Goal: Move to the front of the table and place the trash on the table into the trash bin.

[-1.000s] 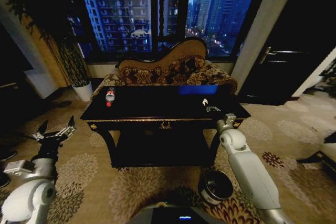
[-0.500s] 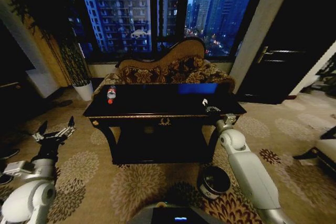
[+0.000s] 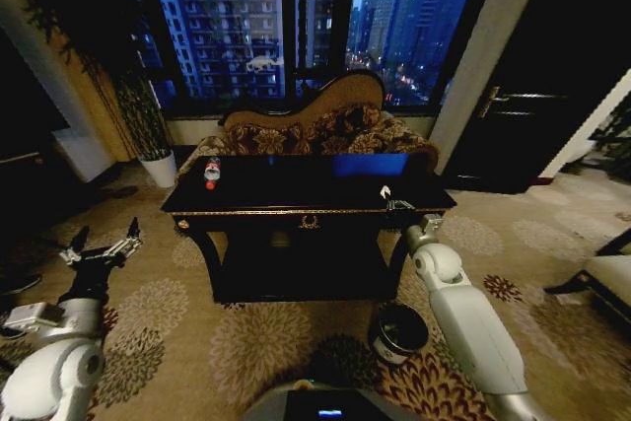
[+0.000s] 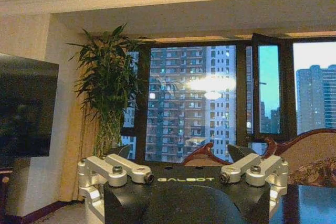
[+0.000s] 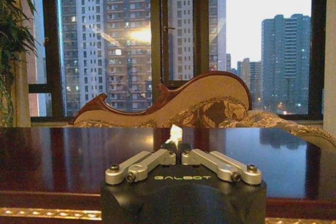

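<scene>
Robot faces the table (image 3: 296, 206), bottle (image 3: 211, 173) uncollected on top, trash bin (image 3: 398, 332) beside it; right gripper (image 5: 176, 149) pinched closed on the paper wad, left gripper (image 3: 100, 246) spread wide

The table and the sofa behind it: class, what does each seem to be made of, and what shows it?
The table: apparently dark wood with a glossy lacquered finish, since its top mirrors the windows in the right wrist view; gold-coloured trim along the front edge, possibly gilt or metal. The sofa: patterned woven upholstery, judging by its floral brown fabric, on a curved, polished frame that looks like wood.
</scene>
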